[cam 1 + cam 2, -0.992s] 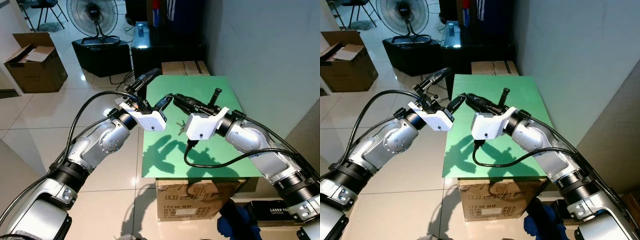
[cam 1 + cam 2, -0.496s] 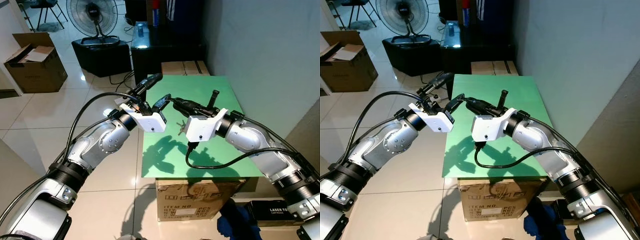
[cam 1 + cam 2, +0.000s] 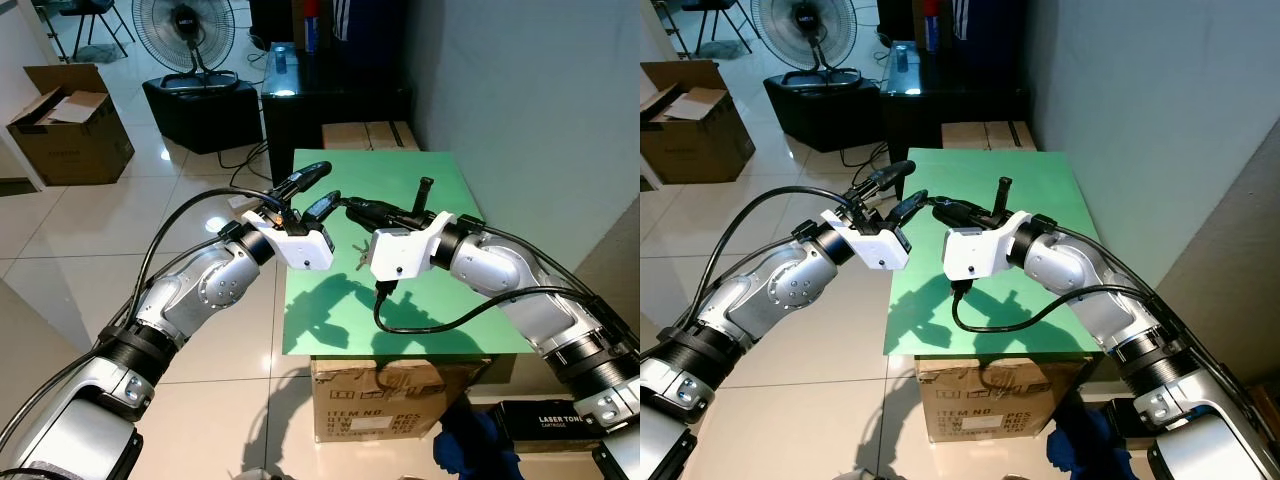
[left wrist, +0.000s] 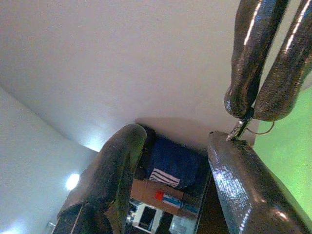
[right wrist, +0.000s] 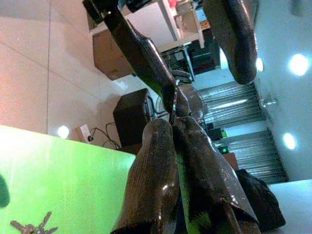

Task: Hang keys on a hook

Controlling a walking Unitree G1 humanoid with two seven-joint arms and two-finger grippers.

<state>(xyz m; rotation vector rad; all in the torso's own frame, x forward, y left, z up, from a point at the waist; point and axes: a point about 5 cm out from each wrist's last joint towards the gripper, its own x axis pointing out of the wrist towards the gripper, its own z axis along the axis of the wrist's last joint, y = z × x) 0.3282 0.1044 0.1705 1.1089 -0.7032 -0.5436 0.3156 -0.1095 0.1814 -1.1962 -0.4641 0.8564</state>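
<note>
The left tool (image 3: 326,184), fingers spread, has come in from 9 o'clock to meet the right tool (image 3: 348,203), clenched on what seems a thin wire ring (image 5: 173,100); the keys (image 3: 358,252) lie on the green bench (image 3: 400,170) at its 6 o'clock, so hanging looks not yet begun.

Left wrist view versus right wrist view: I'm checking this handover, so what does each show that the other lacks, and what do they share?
Left wrist view: the pale wall and a blue striped cloth.
Right wrist view: keys, floor tiles and a black box.
Shared: the green table, the left claw open, and the right claw shut on a thin metal ring near a left fingertip.
</note>
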